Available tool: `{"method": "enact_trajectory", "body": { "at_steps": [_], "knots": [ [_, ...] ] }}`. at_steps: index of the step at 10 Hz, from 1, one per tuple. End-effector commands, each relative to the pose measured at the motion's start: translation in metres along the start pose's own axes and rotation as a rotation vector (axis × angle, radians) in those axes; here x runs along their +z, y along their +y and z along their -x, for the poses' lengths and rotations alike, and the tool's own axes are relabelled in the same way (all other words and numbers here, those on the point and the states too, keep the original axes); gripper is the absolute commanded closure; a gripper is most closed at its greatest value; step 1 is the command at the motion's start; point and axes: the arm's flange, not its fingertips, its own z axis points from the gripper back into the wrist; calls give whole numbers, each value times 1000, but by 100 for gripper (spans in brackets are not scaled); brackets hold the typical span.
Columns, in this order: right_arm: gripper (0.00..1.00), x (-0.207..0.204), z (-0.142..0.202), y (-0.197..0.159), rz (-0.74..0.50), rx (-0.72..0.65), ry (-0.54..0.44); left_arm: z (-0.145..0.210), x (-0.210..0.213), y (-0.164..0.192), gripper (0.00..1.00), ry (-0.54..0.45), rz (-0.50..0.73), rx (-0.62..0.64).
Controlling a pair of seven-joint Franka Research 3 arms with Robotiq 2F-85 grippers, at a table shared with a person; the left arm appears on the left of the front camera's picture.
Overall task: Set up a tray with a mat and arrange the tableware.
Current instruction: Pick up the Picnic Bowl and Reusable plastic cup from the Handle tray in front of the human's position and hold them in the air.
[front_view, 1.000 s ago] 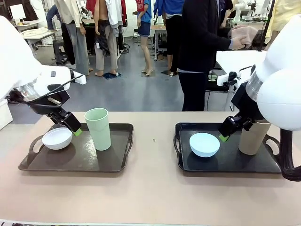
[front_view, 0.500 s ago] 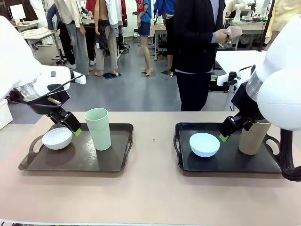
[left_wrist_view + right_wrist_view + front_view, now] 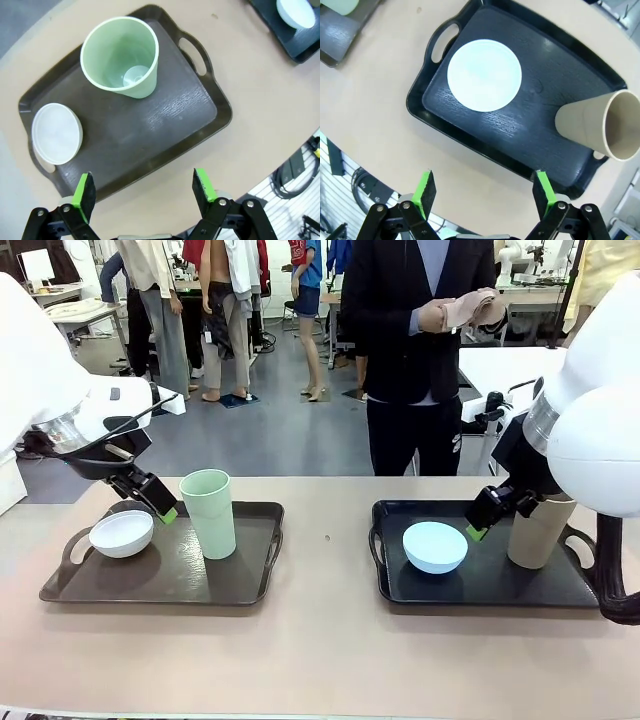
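The left gripper, jaws wide apart and empty, hangs over the dark brown plastic tray, between the small round white bowl to its left and the tall pale green cup to its right. The right gripper, also spread and empty, hangs over the black tray between the light blue bowl and the tan-brown cup. All four look light, stiff and smooth, perhaps slippery; pinch each across its rim wall. Beyond, a person holds a folded pinkish cloth.

Grey floor beyond a beige table.
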Motion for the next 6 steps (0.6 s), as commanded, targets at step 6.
{"method": "enact_trajectory", "body": {
  "at_steps": [6],
  "knots": [
    [0, 15, 38, -97, -557, -105, -148, 20, 30, 37, 0, -158, 539, 119]
  ]
}}
